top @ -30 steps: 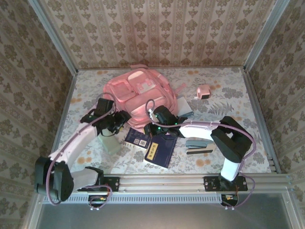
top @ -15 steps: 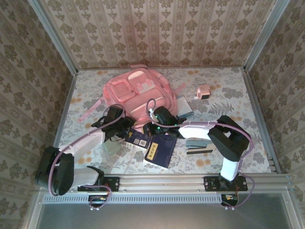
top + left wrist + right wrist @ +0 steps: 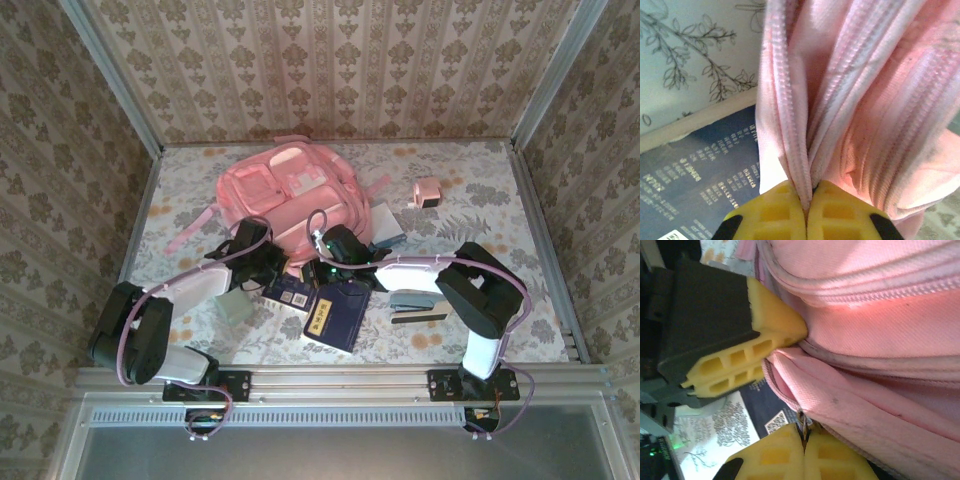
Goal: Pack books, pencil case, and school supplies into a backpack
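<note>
Left gripper (image 3: 807,210): clenched on a fold of the backpack (image 3: 285,185) mouth, beside the zip teeth; right gripper (image 3: 804,445): clenched on the zipper pull (image 3: 802,421) at the same near edge. Risk: thin fabric slipping from the jaws if the arms pull unevenly, letting the mouth fall closed. Backpack contents: cannot be told; navy books (image 3: 340,312), pencil case (image 3: 232,303) and stapler (image 3: 418,305) lie outside on the table (image 3: 480,240).

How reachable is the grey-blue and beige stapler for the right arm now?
Probably not: the right gripper is shut on the zipper edge of the pink fabric backpack, and the stapler lies close beside that arm's forearm.
</note>
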Tool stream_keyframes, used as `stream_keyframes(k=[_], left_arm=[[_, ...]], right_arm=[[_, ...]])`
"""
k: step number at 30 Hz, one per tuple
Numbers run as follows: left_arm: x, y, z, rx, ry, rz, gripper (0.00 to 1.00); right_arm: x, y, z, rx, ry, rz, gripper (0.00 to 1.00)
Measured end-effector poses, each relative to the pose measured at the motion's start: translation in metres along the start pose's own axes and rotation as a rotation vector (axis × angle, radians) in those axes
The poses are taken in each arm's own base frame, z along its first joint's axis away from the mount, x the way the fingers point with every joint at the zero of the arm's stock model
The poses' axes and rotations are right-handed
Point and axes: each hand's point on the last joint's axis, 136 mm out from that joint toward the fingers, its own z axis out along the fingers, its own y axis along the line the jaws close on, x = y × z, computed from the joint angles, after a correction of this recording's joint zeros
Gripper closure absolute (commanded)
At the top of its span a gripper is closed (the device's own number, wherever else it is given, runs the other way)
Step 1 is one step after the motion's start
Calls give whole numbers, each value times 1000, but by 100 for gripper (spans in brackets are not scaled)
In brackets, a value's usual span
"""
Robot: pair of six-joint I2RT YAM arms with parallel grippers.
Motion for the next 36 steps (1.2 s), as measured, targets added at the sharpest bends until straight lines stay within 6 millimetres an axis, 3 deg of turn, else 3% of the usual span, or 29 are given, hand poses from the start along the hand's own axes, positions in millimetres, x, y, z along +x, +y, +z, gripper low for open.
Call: stream_keyframes(k=[6, 14, 23, 31, 36], left_arm=[[-2, -3, -4, -5, 1, 1, 100], [-21, -6, -22, 15, -39, -3, 100], [-30, -9, -37, 32, -61, 32, 100], [-36, -13, -50, 41, -63, 80, 100], [-40, -36, -72, 13, -103, 256, 56]], right_arm=[[4, -11, -11, 97, 18, -63, 100], [-5, -23, -44, 185, 10, -96, 100], [-17, -69, -73, 240, 33, 17, 100], [-43, -109, -96, 287, -17, 148, 100], [-55, -102, -98, 227, -15, 155, 100]])
